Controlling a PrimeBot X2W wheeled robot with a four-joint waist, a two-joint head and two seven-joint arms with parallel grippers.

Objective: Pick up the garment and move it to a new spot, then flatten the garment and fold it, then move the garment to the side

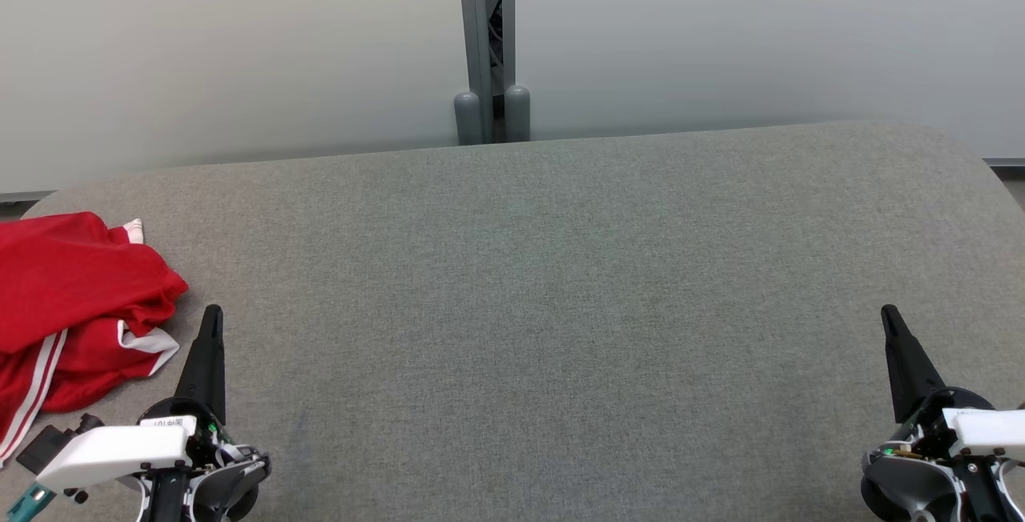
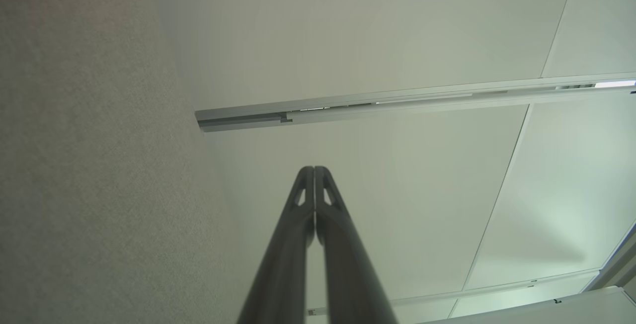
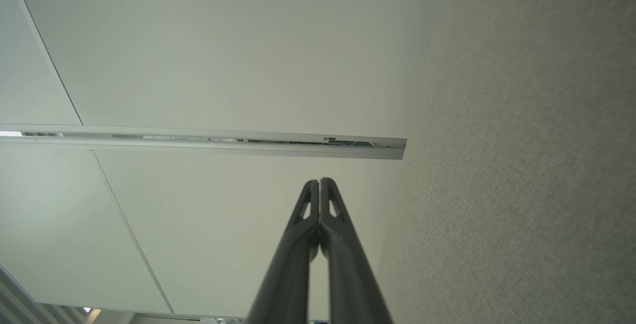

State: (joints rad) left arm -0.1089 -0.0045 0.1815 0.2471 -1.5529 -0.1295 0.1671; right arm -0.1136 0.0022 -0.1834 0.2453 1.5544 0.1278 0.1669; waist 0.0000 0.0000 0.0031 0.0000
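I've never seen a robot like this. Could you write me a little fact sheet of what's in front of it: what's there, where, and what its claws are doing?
Surface: grey fabric-covered table, pale wall panels behind it
Clothing: red garment with white stripes, crumpled in a heap at the table's left edge
Left arm: left gripper shut and empty, just right of the heap, not holding it
Right arm: right gripper shut and empty, at the table's right side, far from the heap
Progress: not yet picked up

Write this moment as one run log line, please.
phase: before pickup | garment: crumpled, far left of grey surface | left tool: shut, beside garment | right tool: shut, empty
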